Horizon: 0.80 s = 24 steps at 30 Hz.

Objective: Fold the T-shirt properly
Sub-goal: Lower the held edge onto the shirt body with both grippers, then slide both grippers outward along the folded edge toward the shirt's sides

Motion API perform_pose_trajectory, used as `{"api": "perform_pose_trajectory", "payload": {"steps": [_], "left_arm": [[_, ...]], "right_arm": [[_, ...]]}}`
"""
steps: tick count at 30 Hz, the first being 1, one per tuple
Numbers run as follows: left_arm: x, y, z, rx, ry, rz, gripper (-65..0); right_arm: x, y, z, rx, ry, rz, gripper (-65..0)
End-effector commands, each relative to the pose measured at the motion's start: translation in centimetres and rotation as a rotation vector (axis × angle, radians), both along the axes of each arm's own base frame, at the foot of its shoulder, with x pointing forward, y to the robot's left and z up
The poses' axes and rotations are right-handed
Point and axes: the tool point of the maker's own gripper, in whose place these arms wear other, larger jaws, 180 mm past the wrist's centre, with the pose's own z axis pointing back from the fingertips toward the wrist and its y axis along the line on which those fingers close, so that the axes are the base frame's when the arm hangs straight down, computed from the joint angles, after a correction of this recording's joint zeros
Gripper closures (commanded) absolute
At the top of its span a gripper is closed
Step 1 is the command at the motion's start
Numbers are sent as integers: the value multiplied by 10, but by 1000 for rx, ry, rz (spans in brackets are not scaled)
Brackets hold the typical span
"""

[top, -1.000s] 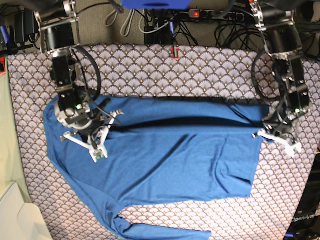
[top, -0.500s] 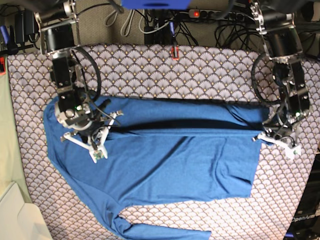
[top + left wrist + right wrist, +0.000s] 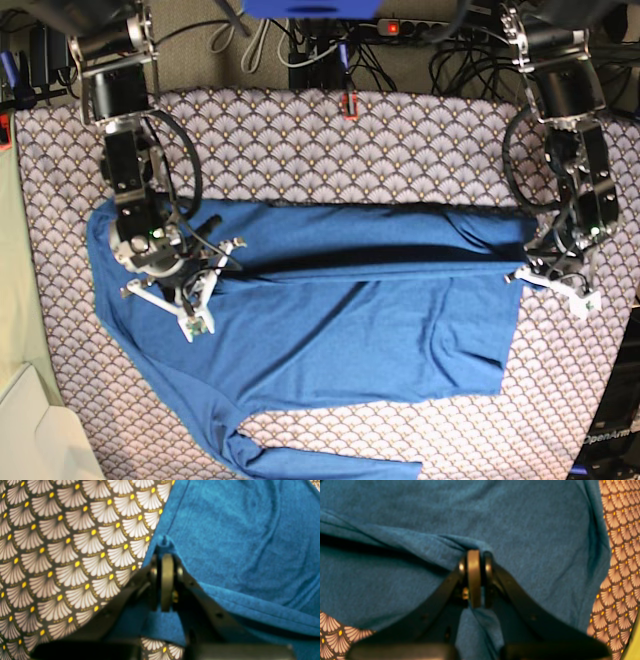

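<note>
— Where's the shirt [image 3: 340, 320]?

— Spread on the scalloped cloth [image 3: 300, 140] over the desk, its top edge lifted in a taut fold between both tools.

— Are they gripping?

— Yes. The left tool [image 3: 167, 555] pinches a shirt corner; the right tool [image 3: 473, 555] is clamped on bunched fabric.

— Anything nearby?

— Cables [image 3: 300, 50] and a power strip [image 3: 420, 28] behind them; a sleeve [image 3: 330, 465] trails in front.
</note>
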Motion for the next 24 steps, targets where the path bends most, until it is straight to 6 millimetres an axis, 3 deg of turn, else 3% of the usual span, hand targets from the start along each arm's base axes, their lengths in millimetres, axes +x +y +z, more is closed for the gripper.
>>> {"api": "perform_pose_trajectory", "payload": {"steps": [1, 9, 13, 15, 19, 22, 24], "left_arm": [[12, 8, 19, 25, -58, 4, -5], [12, 8, 20, 25, -59, 5, -10], [12, 9, 19, 24, -53, 8, -53], [11, 9, 19, 24, -53, 10, -133], [12, 14, 22, 38, -59, 7, -400], [14, 17, 25, 48, -81, 15, -576], [13, 18, 28, 48, -87, 16, -650]], "right_arm": [[12, -2, 17, -2, -57, 1, 0], [8, 3, 12, -14, -39, 21, 0], [6, 9, 10, -22, -33, 43, -98], [5, 9, 9, -23, -32, 45, -161], [5, 9, 10, -22, -33, 45, -292], [6, 9, 12, -21, -40, 42, -332], [7, 8, 15, -19, -48, 39, -332]]}}
